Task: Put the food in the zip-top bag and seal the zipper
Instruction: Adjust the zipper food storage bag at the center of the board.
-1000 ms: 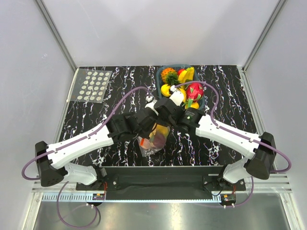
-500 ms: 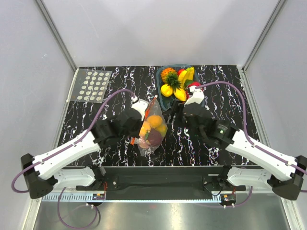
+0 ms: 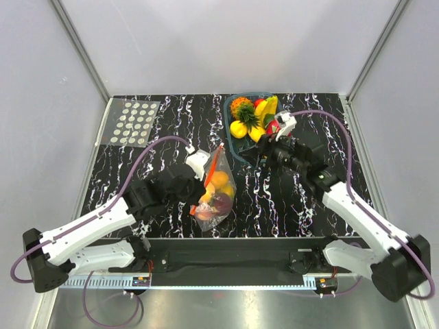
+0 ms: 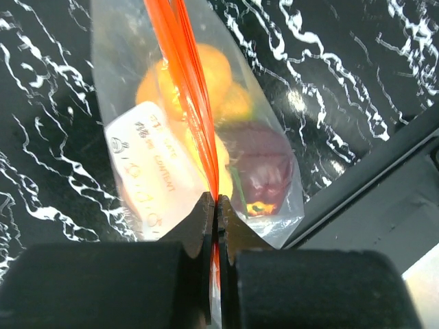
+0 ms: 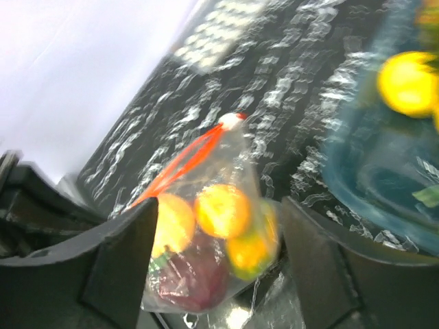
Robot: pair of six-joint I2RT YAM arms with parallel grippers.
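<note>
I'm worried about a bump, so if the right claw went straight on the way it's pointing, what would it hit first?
Probably the zip-top bag with the food inside; it sits centred between the fingers of the open right claw. Depth is unclear from the wrist view.

Left pincer (image 4: 217, 205) is pinched fully closed, while right pincer (image 5: 218, 240) gapes wide apart.

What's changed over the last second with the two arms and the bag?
The right claw opened and pulled back to the right, toward the tray, and is now clear of the bag. The left arm drew back left, with the left claw shut on the zipper. Unchanged: the fruit in the bag, and the dotted sheet.
</note>
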